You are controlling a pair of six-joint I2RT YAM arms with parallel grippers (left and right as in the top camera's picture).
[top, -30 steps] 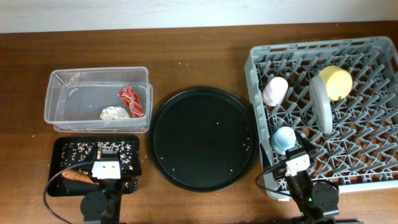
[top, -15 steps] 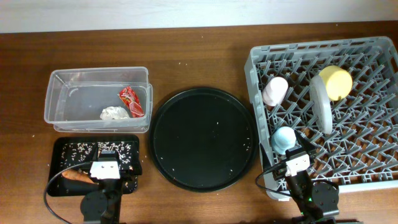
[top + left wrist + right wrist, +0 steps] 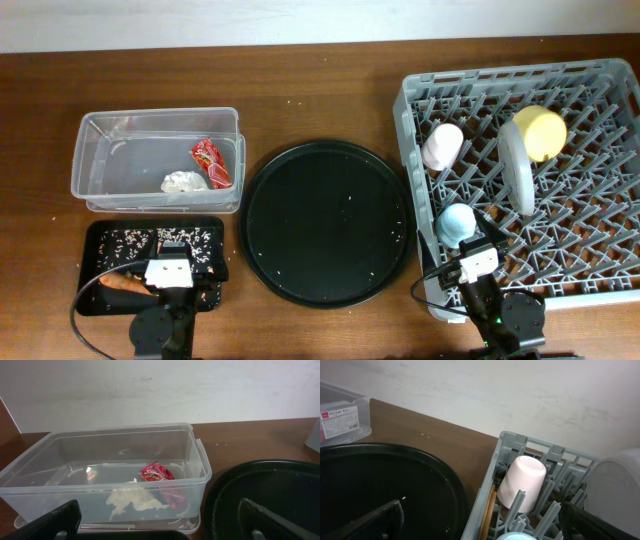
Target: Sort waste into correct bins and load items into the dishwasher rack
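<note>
Overhead, the brown table [image 3: 320, 90] carried a clear tub [image 3: 100, 150] at the far left, with a red snack wrapper [image 3: 212, 162] and a crumpled white tissue [image 3: 181, 182] lying side by side in its right half. Just in front of the tub sat a shallow black tray [image 3: 95, 240], strewn with pale grains [image 3: 130, 240]; an orange carrot [image 3: 125, 285] lay in its near left corner. A large round black tray [image 3: 325, 222] filled the middle of the table.

At the right stood the grey dishwasher rack [image 3: 600, 200]. A pink cup [image 3: 442, 146] sat mouth-down near its left edge, a blue cup [image 3: 456, 223] nearer the front left corner, a yellow bowl [image 3: 541, 133] further back, and a pale plate [image 3: 515, 167] stood on edge right beside the bowl.

From the left wrist, the left gripper [image 3: 160, 525] hung with its jaws spread wide apart and nothing between them, facing the tub. The right gripper [image 3: 485, 522] was likewise spread wide and empty, high above the rack's front left corner, close to the blue cup.
</note>
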